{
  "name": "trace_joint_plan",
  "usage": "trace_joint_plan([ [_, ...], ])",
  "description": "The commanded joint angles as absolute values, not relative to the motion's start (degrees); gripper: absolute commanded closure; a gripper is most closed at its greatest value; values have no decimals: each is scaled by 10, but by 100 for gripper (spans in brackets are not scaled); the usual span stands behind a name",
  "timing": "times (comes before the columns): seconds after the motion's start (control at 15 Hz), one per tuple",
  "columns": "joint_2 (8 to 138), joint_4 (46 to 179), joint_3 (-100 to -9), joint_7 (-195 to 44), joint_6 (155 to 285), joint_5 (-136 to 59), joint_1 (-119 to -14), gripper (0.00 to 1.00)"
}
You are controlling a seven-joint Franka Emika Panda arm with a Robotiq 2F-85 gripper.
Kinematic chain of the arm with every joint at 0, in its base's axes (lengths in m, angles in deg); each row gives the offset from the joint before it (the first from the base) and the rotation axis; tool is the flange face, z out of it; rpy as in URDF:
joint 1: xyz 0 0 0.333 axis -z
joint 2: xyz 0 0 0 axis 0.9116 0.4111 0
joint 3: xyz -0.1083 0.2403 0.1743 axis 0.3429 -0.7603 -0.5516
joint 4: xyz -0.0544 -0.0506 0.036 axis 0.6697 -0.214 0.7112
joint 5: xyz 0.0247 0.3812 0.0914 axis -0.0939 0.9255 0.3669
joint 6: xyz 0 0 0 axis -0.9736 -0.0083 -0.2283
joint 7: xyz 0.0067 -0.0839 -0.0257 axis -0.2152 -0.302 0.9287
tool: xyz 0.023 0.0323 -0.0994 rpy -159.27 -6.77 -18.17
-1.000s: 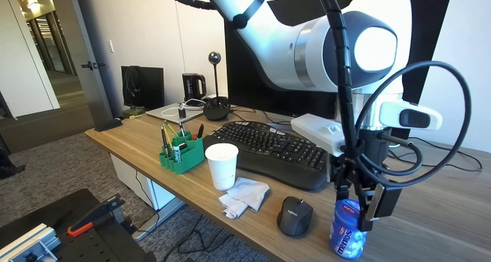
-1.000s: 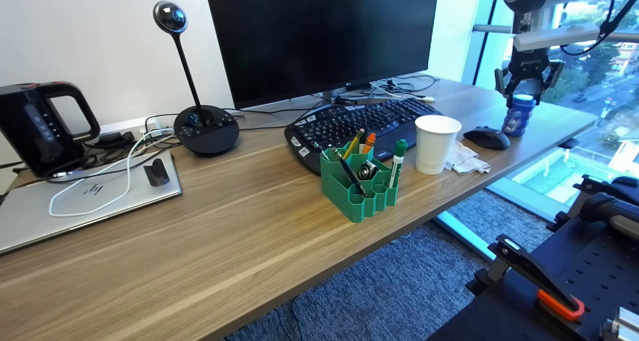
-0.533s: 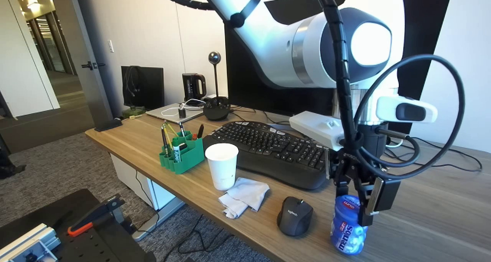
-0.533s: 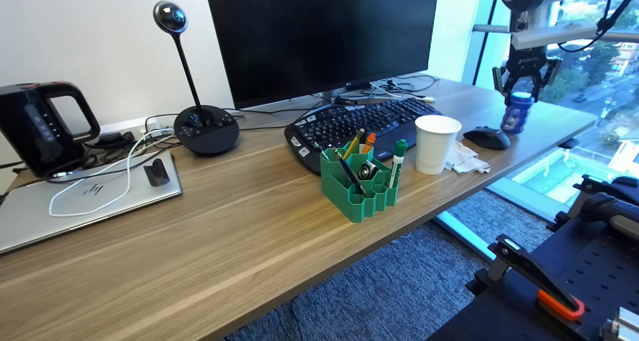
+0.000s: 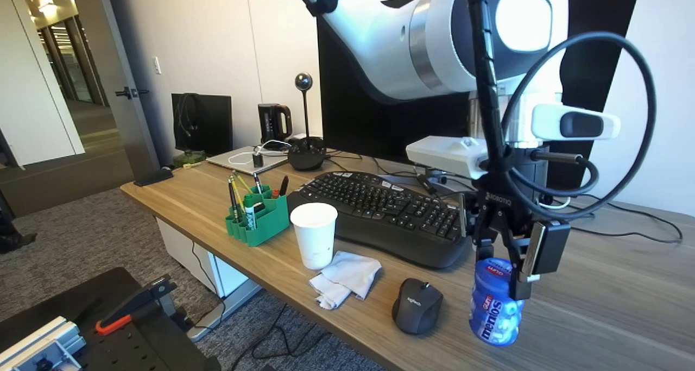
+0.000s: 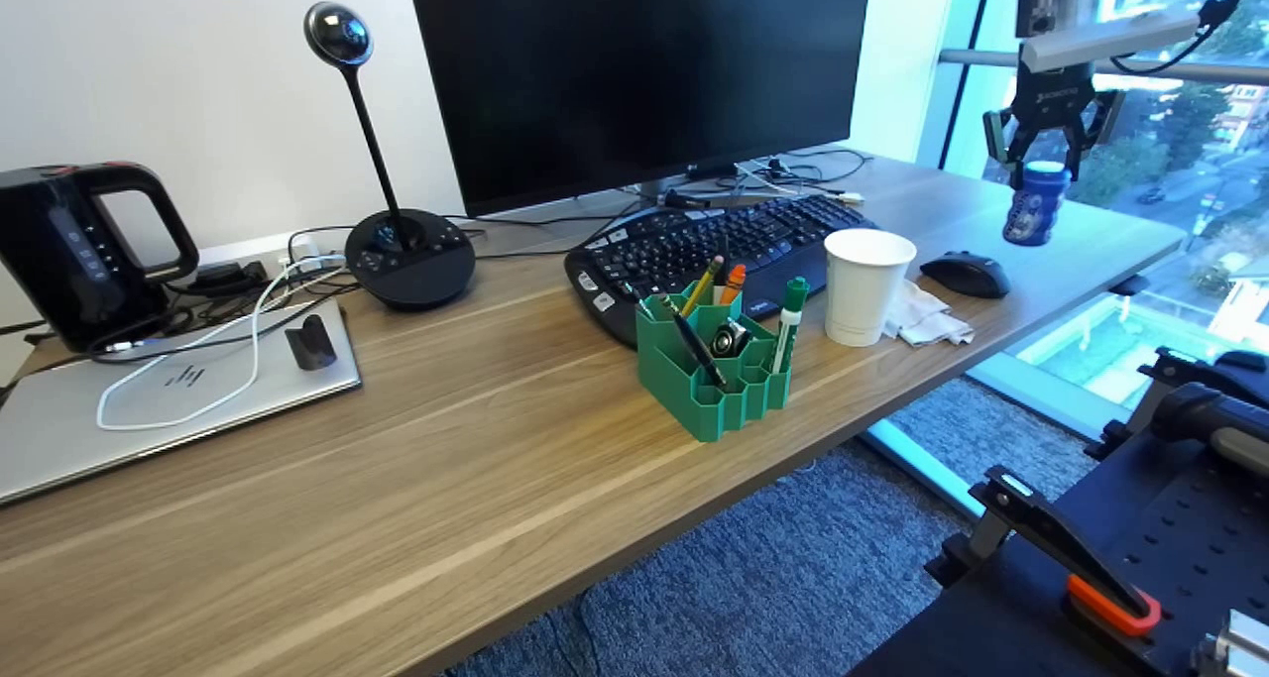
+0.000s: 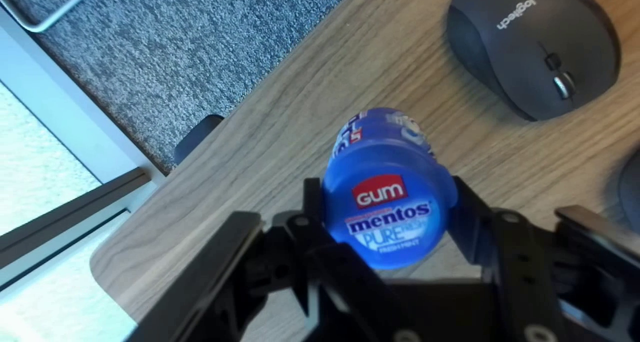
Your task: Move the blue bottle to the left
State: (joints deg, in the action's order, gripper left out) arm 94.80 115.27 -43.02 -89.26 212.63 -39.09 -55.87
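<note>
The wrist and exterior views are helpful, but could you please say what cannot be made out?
Blue bottle: underside hidden by its own body, in the wrist view.
Keyboard: key letters too small to read, in both exterior views.
Monitor: top cut off by the picture's edge, in an exterior view.

Mid-frame in the wrist view, the blue bottle (image 7: 387,189) read GUM, mentos, PURE FRESH, FRESH MINT — the mouse (image 7: 532,51), upper right, logitech. In an exterior view, ROBOTIQ stood on the gripper (image 5: 502,276), right of centre; in an exterior view, hp marked the silver laptop (image 6: 198,394) at left.
</note>
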Motion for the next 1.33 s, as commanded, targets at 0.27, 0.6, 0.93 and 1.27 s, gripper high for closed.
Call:
trace_joint_plan([
  [0.27,851,1220,-427,-935,2057,-427,-598,64],
  [0.6,797,1276,-450,-883,2081,-429,-603,64],
  [0.93,754,1321,-482,-811,2087,-416,-600,64],
  [1.27,737,1354,-502,-793,2107,-424,-609,64],
])
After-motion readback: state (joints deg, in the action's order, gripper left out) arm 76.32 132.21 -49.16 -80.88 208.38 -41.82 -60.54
